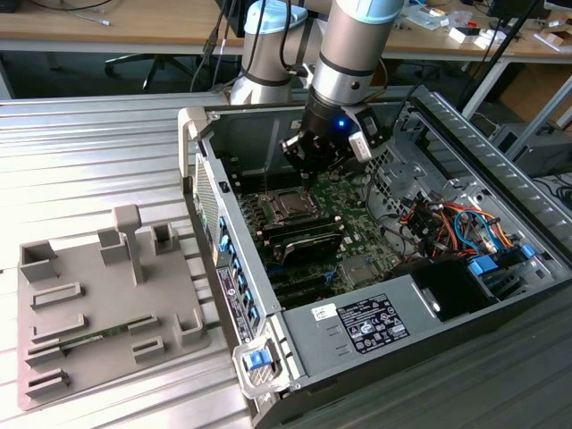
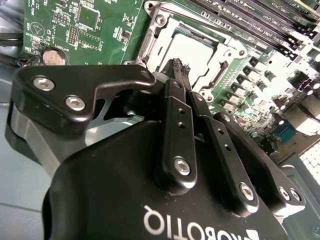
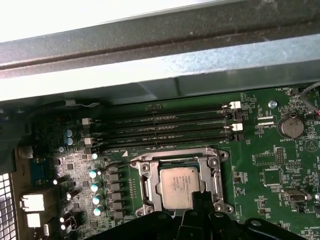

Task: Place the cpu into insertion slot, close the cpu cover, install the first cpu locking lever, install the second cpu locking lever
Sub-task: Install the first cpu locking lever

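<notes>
The cpu [image 3: 177, 187] is seen seated in the insertion slot [image 1: 290, 206] on the green motherboard [image 3: 270, 165], with its silvery face turned up. The cpu cover [image 3: 172, 160] is laid flat around it, so that the chip shows through the cover's window. The gripper [image 2: 179, 67] is held just above one edge of the socket, and its black fingers [image 2: 172, 125] are drawn together with nothing seen between them. Long black memory slots [image 3: 160, 132] are found just beside the socket. In the exterior view the open computer case [image 1: 447, 107] is set on a ribbed metal tabletop [image 1: 89, 143], and a grey fixture tray [image 1: 54, 357] is placed towards the exterior view's left.
</notes>
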### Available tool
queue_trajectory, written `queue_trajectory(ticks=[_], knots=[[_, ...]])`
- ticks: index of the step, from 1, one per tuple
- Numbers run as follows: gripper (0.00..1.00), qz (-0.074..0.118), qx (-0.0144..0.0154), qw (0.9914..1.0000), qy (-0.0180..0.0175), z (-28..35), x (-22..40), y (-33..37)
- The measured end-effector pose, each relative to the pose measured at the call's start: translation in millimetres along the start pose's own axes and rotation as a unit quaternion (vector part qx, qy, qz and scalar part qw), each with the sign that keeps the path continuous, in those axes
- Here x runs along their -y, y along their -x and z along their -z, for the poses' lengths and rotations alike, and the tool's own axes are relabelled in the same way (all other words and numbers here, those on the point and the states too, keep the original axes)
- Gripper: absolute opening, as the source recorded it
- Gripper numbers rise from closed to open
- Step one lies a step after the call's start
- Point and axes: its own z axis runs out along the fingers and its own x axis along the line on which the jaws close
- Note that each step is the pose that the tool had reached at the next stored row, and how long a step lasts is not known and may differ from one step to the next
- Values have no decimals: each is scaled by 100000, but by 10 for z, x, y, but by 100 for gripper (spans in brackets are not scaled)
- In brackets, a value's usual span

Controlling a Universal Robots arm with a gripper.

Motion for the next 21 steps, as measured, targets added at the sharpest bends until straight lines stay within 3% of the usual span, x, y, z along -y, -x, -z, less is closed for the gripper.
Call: queue_trajectory(ticks=[14,21], knots=[[11,2093,56,99978,20,0,0,0],[11,4048,107,99918,49,0,0,0]])
